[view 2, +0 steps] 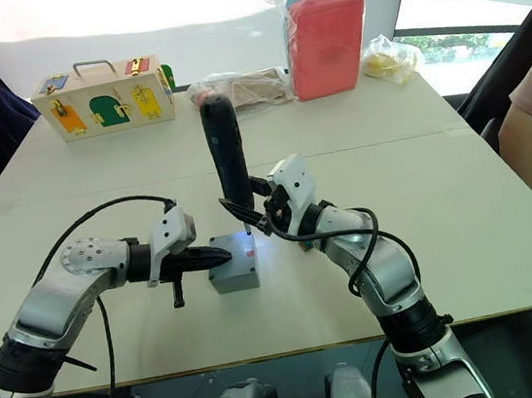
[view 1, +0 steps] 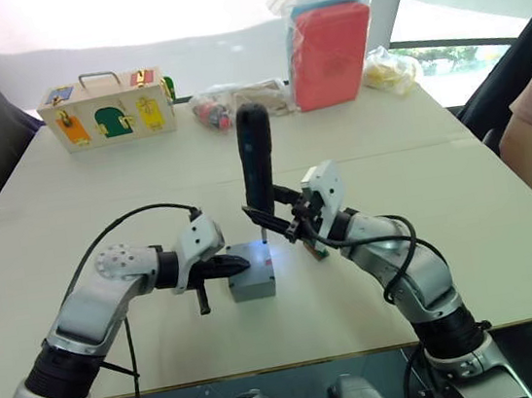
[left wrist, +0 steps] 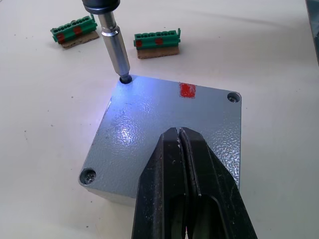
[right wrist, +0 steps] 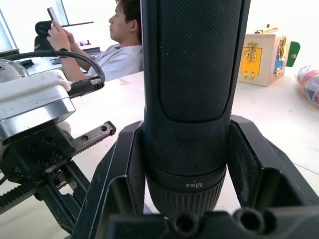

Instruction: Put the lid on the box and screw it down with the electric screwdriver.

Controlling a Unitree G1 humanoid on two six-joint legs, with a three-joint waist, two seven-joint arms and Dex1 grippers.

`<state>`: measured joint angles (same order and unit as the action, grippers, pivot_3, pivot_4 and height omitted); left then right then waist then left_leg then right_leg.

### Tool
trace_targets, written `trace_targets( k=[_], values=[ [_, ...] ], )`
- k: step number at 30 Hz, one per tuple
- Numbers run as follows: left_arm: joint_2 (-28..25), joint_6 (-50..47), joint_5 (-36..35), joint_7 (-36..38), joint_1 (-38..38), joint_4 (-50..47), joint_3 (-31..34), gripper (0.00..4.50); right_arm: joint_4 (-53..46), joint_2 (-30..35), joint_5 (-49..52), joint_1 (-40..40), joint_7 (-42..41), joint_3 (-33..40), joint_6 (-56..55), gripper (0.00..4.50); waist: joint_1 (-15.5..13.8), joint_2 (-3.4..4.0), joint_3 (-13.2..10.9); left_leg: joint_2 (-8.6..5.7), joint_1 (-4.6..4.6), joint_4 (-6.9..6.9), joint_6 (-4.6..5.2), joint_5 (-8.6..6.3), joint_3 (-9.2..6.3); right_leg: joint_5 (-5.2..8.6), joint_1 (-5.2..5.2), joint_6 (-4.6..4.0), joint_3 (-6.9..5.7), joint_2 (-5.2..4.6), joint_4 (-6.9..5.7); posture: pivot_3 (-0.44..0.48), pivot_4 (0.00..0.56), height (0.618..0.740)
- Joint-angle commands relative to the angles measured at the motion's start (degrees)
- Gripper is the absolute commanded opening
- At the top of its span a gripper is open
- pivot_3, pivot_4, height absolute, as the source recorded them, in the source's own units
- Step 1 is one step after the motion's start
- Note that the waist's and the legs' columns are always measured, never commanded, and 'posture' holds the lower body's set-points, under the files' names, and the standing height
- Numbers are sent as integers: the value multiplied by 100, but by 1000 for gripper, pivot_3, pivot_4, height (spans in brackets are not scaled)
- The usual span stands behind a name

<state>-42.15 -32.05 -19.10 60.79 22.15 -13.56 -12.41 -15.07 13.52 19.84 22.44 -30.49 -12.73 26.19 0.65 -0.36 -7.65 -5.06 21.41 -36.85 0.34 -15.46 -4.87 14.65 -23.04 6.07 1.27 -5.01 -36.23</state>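
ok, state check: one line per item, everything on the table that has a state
lid: on the box, two corner screws showing
box: closed, flat on the table
electric screwdriver: upright, bit in a corner screw hole, tip light on
right tool: shut on the electric screwdriver
left tool: shut, pressing on the lid
wooden case: doors shut
green connectors: loose on the table

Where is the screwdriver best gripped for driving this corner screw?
Around its thick black body, low down, from the side, as the right gripper holds it now. The screwdriver stands upright, its bit in the lid's corner hole, so side jaws keep it vertical.
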Motion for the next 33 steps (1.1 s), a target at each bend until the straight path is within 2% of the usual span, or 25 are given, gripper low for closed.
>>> trace_targets(
  k=[1, 14, 17, 20, 23, 25, 28, 31, 33],
  values=[
    [16, 8, 101, -8, -67, 69, -78, 0, 438, 156, -175, -265, -17, -174, 466, 1771, -1, 0, 0, 0, 0, 0, 0, 0, 0, 0, 0, 0, 0, 0, 0, 0, 150, 740],
    [93, 16, 133, -24, -39, 139, -87, 0, 457, 214, -120, -115, -41, 22, 410, 1771, -13, 0, 0, 0, 0, 0, 3, -2, -4, 0, 6, 0, -1, -3, 9, 0, 150, 740],
    [109, 15, 125, -40, -46, 177, -46, 0, 209, 179, 381, 80, -271, 410, 396, 1771, -22, 1, -1, 0, 1, 1, 4, -3, -5, 0, 8, 0, -2, -4, 11, 0, 150, 740],
    [97, 38, 70, -41, -78, 297, 99, 0, -173, 457, 874, 658, -479, 913, 687, 1771, -20, 12, -12, -2, 6, 1, 7, -5, -5, 0, 6, 0, -2, -4, 14, 0, 150, 740],
    [254, -70, -218, -101, -7, 382, 371, 0, -326, 744, 1452, 1331, -483, 1402, 1196, 1771, -20, 30, -42, -4, 36, -2, 8, -5, -3, 0, -17, 0, -2, -11, 12, 0, 150, 740],
    [613, -194, -587, -389, 128, 359, 760, 0, -232, 789, 1782, 1750, -227, 1735, 1579, 1771, -19, 36, -55, -4, 92, -14, 7, -4, -6, -2, -53, 0, -3, -10, 2, 0, 150, 740],
    [841, -391, -858, -608, 442, 393, 1115, 0, 177, 859, 2562, 2416, 412, 2430, 2843, 1771, -2, 12, -92, -2, 120, -17, -10, 7, -7, -4, -85, 0, -3, -9, -6, 0, 150, 740],
    [646, -725, -1097, -392, 731, 370, 1192, 0, 854, 1201, 2873, 2944, 842, 2871, 4108, 1771, 8, 10, -93, 0, 175, -23, -49, 30, -10, -7, -146, -4, -3, -9, -20, 0, 150, 740],
    [191, -764, -1062, 86, 963, 138, 977, 0, 1512, 2028, 2540, 3215, 850, 2586, 5077, 1771, 11, 13, -95, 0, 182, -23, -48, 30, -6, -7, -153, -4, -2, -11, -21, 0, 150, 740]
  ],
)
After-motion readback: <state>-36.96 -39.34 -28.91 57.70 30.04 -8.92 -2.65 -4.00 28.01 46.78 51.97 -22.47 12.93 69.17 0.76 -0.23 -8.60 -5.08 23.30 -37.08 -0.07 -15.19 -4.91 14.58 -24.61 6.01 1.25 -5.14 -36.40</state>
